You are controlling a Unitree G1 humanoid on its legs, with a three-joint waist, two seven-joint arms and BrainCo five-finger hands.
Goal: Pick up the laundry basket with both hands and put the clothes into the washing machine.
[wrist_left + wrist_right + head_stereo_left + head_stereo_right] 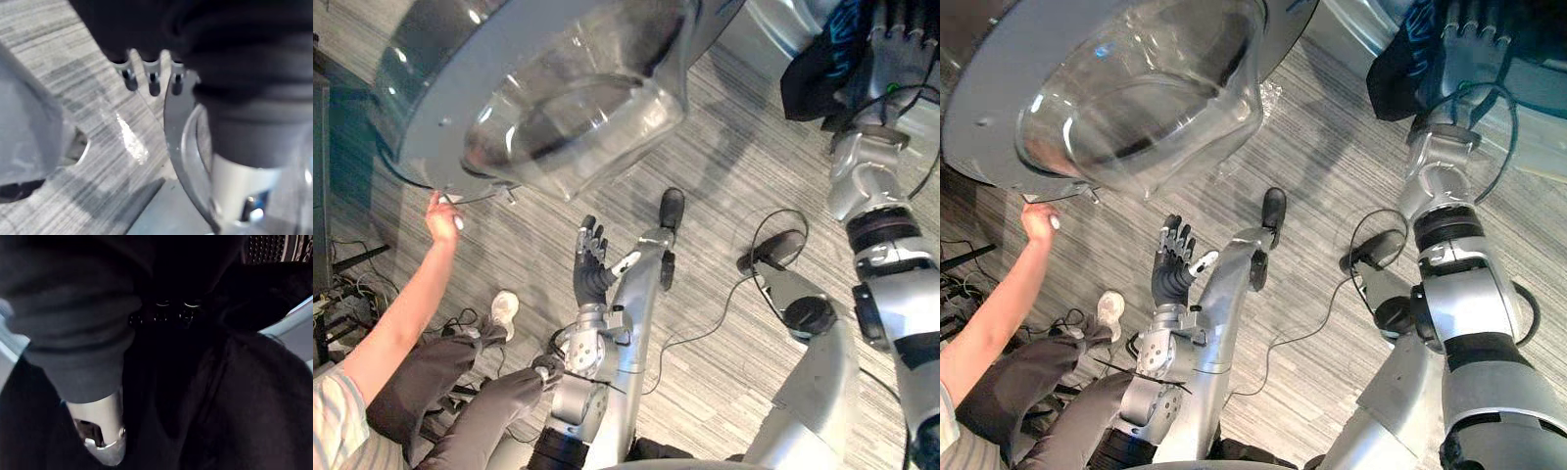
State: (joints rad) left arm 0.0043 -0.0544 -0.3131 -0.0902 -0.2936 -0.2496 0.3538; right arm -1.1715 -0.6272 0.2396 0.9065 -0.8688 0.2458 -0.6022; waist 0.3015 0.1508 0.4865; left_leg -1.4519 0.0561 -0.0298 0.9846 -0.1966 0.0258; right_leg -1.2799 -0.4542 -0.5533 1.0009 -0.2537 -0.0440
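The right hand [899, 49] is raised at the mouth of the washing machine [1347, 29], pressed into a dark garment [815, 70] that bunches around it and hangs over the machine's grey rim. From the right wrist view the cloth is so dark around the hand that I cannot tell whether it grips the garment or merely pushes it; past the cloth a patch of perforated drum [274, 247] shows, so the garment seems to lie partly inside the opening. The left hand [592, 262] is held up well apart from the machine, over the striped grey floor [724, 186], its fingers [152, 78] straight and close together, holding nothing. Above it the round door [558, 98] with its clear glass bowl stands swung open. A person's hand [441, 219] touches the door's lower edge.
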